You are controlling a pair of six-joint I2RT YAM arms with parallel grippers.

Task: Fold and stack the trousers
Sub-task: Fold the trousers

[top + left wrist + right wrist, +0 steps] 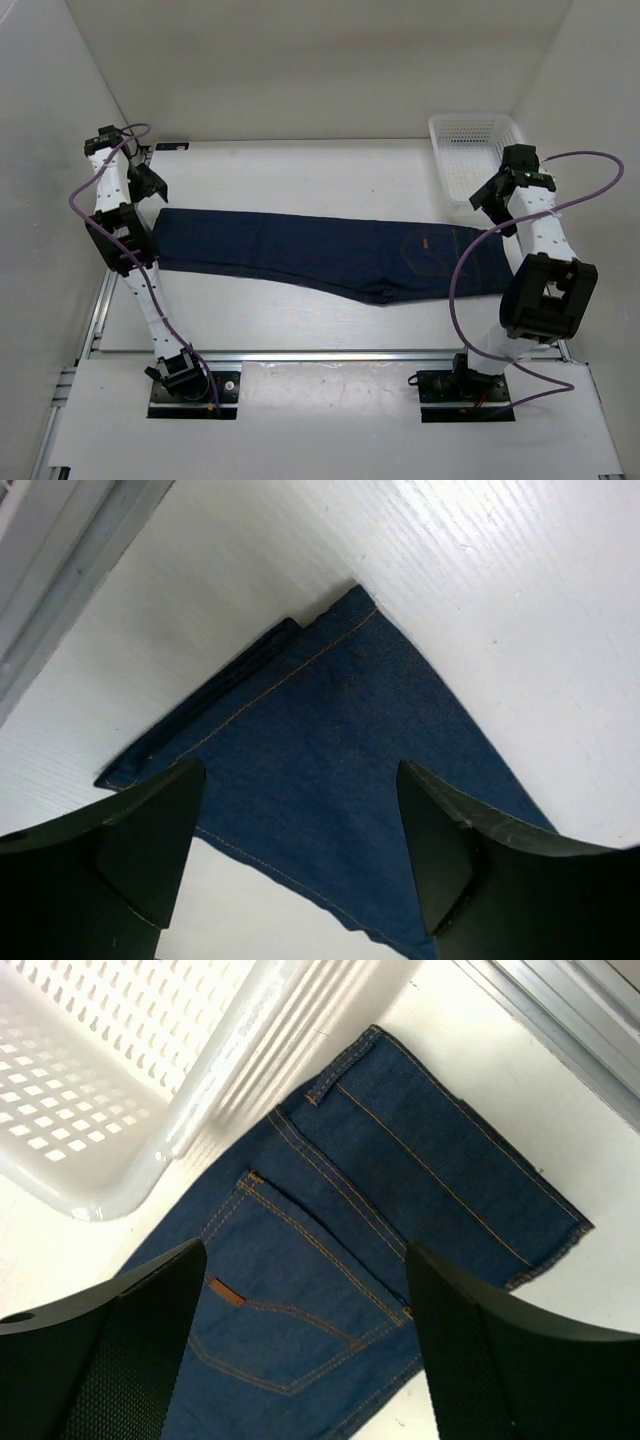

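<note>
The trousers lie flat across the middle of the table, stretched in one long band from near the left edge to near the right edge, with one leg laid over the other. The hems are at the left end and the waist is at the right end, where a small orange-tan patch sits on the back pocket. The left gripper hangs above the hem end by the left edge with its fingers spread wide and nothing between them (the wrist view looks straight down past them onto the double layer of denim). The right gripper hovers over the waist end by the right edge, its fingers likewise apart and off the cloth. A white perforated basket stands in the far right corner, its near rim just beside the waistband.
</note>
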